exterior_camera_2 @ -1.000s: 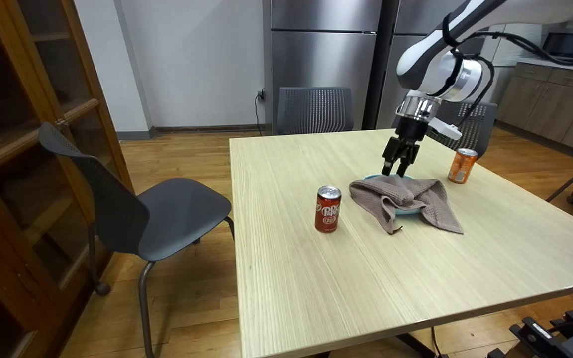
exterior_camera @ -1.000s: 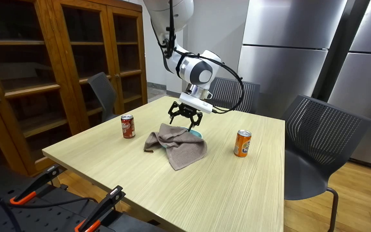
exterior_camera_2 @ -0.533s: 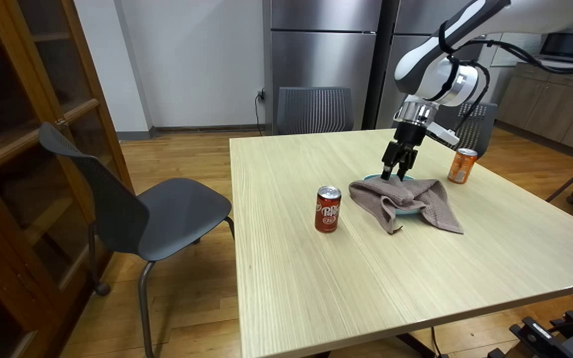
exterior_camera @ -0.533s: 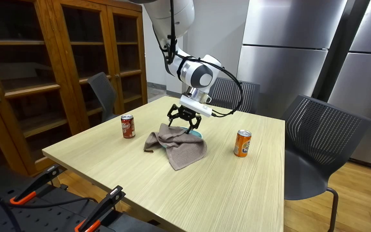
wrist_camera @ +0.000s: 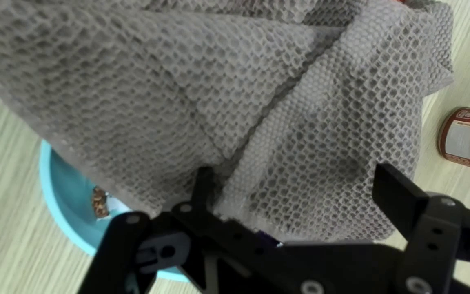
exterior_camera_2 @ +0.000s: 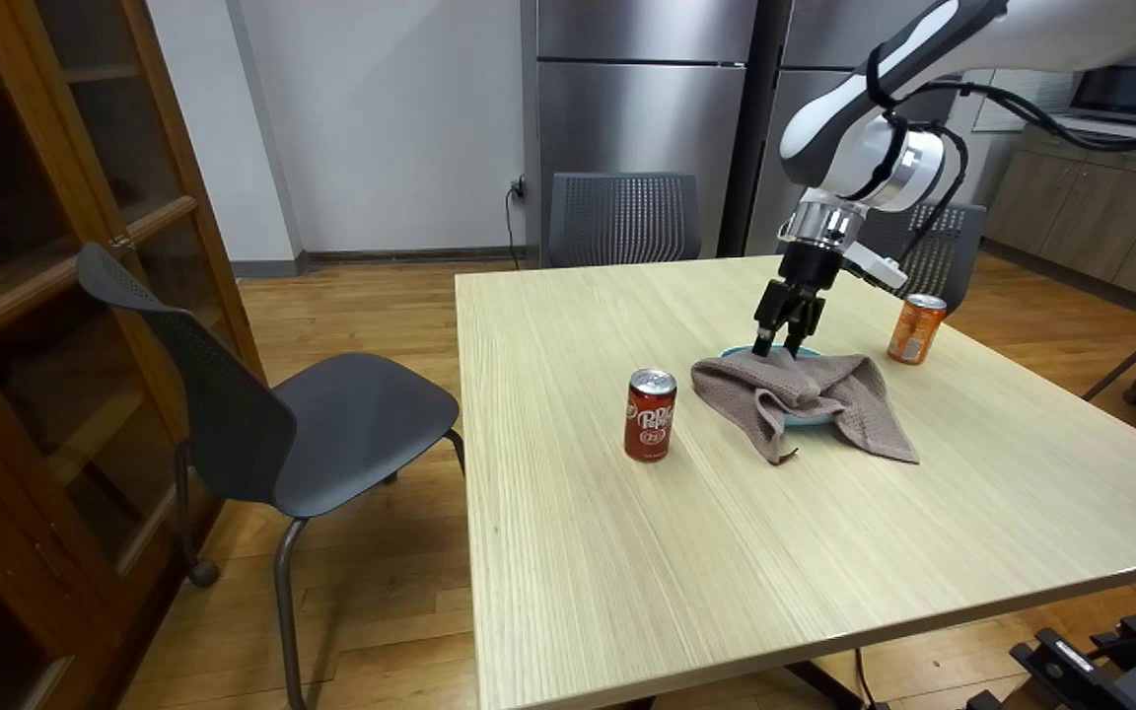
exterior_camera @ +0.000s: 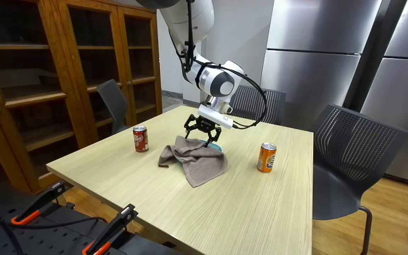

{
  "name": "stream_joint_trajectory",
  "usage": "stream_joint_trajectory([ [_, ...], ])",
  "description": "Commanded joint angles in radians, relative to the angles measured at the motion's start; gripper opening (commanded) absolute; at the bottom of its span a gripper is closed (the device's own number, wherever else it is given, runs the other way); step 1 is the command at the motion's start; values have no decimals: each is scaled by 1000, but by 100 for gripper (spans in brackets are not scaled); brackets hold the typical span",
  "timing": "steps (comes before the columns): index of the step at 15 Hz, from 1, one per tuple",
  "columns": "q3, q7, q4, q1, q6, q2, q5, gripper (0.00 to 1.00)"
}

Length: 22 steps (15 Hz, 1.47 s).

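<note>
In an exterior view, your claw (exterior_camera: 196,141) points down with its fingers spread, close over the back of the towel (exterior_camera: 204,166). The towel drapes across a blue bowl (exterior_camera: 216,146) and spills onto the surface (exterior_camera: 260,205). You have a red can (exterior_camera: 141,139) and an orange can (exterior_camera: 266,158) upright on opposite sides, both apart from the towel.

In an exterior view, you see the bowl's far rim behind the towel, near your fingertips. A chair (exterior_camera_2: 361,424) stands beside the surface.

In the wrist view, your fingers are wide apart over the towel; you can't tell whether either tip touches it. A small brown piece (wrist_camera: 99,202) shows inside the bowl's uncovered part.
</note>
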Motion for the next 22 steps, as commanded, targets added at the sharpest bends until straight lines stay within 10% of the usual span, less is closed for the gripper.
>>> stream_joint_trajectory([
  [1,-11,-24,47,11,-40,13,30,100],
  [6,-8,-28,45,8,-39,10,46,100],
  [7,-9,-26,43,8,-36,9,47,75],
  [17,-15,-18,45,10,-35,11,47,5],
  [22,-19,-12,28,7,-28,-3,50,1],
])
